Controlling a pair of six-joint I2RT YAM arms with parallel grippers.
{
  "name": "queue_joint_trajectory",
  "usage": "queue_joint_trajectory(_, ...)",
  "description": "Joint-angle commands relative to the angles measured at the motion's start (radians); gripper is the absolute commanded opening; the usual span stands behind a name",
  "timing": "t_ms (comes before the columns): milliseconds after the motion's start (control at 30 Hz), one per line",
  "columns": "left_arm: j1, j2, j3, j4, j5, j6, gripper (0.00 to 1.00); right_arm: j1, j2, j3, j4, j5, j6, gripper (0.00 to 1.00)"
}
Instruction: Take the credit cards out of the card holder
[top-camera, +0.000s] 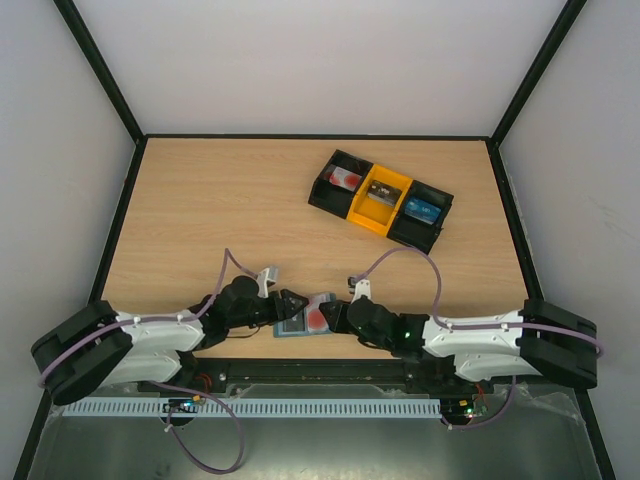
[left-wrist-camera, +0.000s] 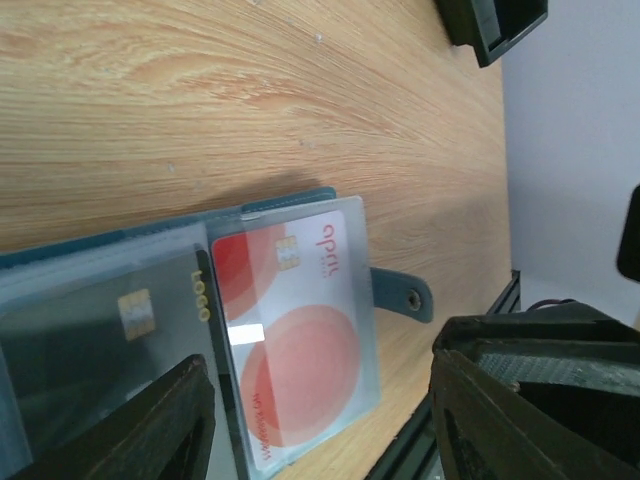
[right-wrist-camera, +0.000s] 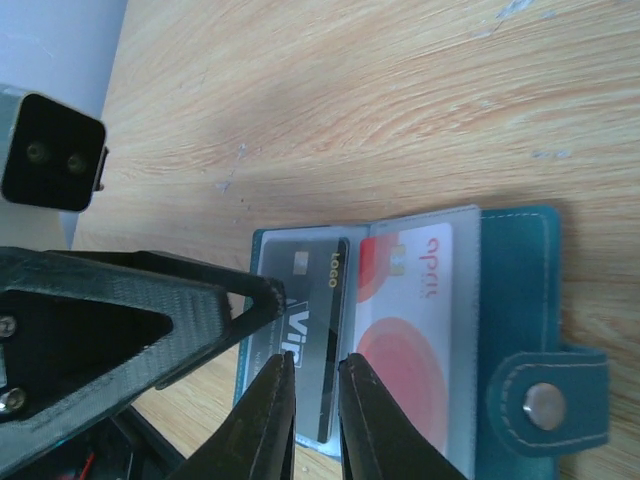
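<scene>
We see the left end effector (left-wrist-camera: 320, 395) wide over the open card holder (right-wrist-camera: 515, 270), crowding the right end effector (right-wrist-camera: 315, 375), narrowed at the white-and-red card (right-wrist-camera: 310, 290); three-bin tray (top-camera: 381, 200) well apart

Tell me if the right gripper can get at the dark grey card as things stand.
Likely no: the right gripper sits over the right side of the white-and-red card; the left gripper is in the way.
</scene>
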Motion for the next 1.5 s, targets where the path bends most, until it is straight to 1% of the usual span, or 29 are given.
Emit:
queue_joint_trajectory(0, 0.005, 0.043, -0.015, 0.071, -0.001, 0.004, 0.58, 0.006, 0.044, 0.047, 0.024, -0.024, -0.028, 0.14)
queue_joint_trajectory(133, 0.006, 0.071, -0.024, 0.095, -0.002, 0.003, 0.51, 0.006, 0.082, 0.053, 0.023, -0.006, -0.040, 0.09)
queue_joint_trajectory(233, 0.007, 0.087, -0.024, 0.099, -0.006, 0.005, 0.44, 0.006, 0.120, 0.065, -0.039, 0.052, -0.048, 0.07)
queue_joint_trajectory(267, 0.007, 0.092, -0.023, 0.099, -0.005, 0.006, 0.44, 0.005, 0.127, 0.060, -0.043, 0.062, -0.046, 0.07)
queue_joint_trajectory(333, 0.008, 0.098, -0.020, 0.096, -0.004, 0.011, 0.43, 0.005, 0.143, 0.042, -0.018, 0.053, -0.043, 0.06)
queue_joint_trajectory(433, 0.008, 0.104, -0.017, 0.082, -0.013, 0.015, 0.48, 0.005, 0.194, 0.033, -0.014, 0.037, -0.034, 0.06)
queue_joint_trajectory(500, 0.008, 0.107, -0.017, 0.082, -0.018, 0.016, 0.48, 0.005, 0.235, 0.031, -0.034, 0.040, -0.029, 0.05)
queue_joint_trajectory(633, 0.008, 0.112, -0.019, 0.083, -0.024, 0.021, 0.48, 0.005, 0.288, -0.007, 0.009, 0.016, 0.001, 0.04)
queue_joint_trajectory(867, 0.007, 0.132, -0.011, 0.100, -0.026, 0.032, 0.50, 0.005, 0.304, -0.022, 0.024, 0.018, 0.032, 0.03)
queue_joint_trajectory(1033, 0.008, 0.181, -0.002, 0.132, -0.041, 0.043, 0.41, 0.005, 0.303, -0.026, 0.045, 0.011, 0.040, 0.03)
queue_joint_trajectory(1167, 0.008, 0.225, 0.003, 0.163, -0.053, 0.045, 0.38, 0.005, 0.315, -0.035, 0.065, 0.005, 0.051, 0.03)
queue_joint_trajectory(1367, 0.008, 0.313, 0.000, 0.264, -0.019, 0.046, 0.36, 0.006, 0.330, -0.052, 0.077, 0.015, 0.082, 0.02)
queue_joint_trajectory(1467, 0.007, 0.344, 0.003, 0.280, -0.017, 0.049, 0.36, 0.006, 0.339, -0.054, 0.082, 0.012, 0.083, 0.02)
